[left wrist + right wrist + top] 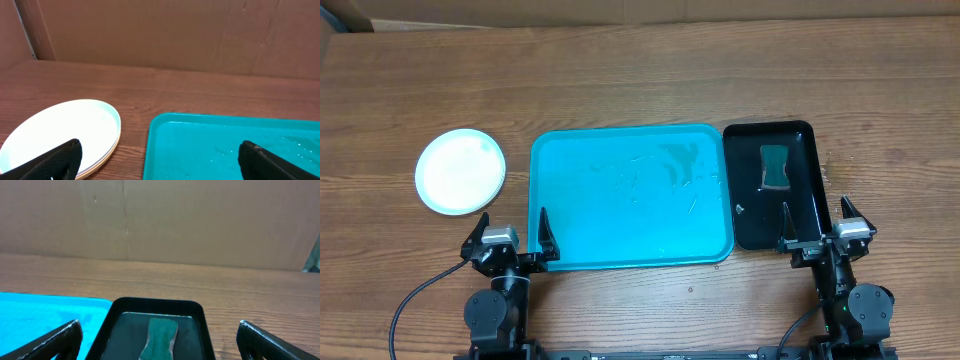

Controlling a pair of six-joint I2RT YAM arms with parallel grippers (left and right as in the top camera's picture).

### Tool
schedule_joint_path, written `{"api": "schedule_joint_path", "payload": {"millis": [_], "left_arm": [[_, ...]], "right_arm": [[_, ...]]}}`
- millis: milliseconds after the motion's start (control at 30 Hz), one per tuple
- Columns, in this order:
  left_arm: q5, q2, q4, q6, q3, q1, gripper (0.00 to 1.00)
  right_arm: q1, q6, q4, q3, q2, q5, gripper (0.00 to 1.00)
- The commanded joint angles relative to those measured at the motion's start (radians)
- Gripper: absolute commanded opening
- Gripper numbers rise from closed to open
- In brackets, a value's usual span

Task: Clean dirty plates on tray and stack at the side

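The plates (460, 171) sit in one stack on the table left of the turquoise tray (630, 195), a white one on top. In the left wrist view the stack (65, 132) shows a white top plate over a yellowish rim. The tray (225, 145) holds no plates, only wet streaks. My left gripper (510, 240) is open and empty at the tray's near left corner. My right gripper (817, 228) is open and empty at the near end of the black tray (770, 185).
The narrow black tray holds a green sponge (776, 166), which also shows in the right wrist view (159, 337). A cardboard wall (160, 220) runs along the table's far edge.
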Motion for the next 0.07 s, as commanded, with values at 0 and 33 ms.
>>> {"api": "schedule_joint_path", "payload": {"millis": [0,33], "left_arm": [[0.006,-0.011,0.000,0.023,-0.004,-0.005,1.00],[0.006,-0.011,0.000,0.023,-0.004,-0.005,1.00]], "right_arm": [[-0.006,-0.005,0.006,-0.011,-0.011,-0.002,1.00],[-0.006,-0.005,0.006,-0.011,-0.011,-0.002,1.00]]}}
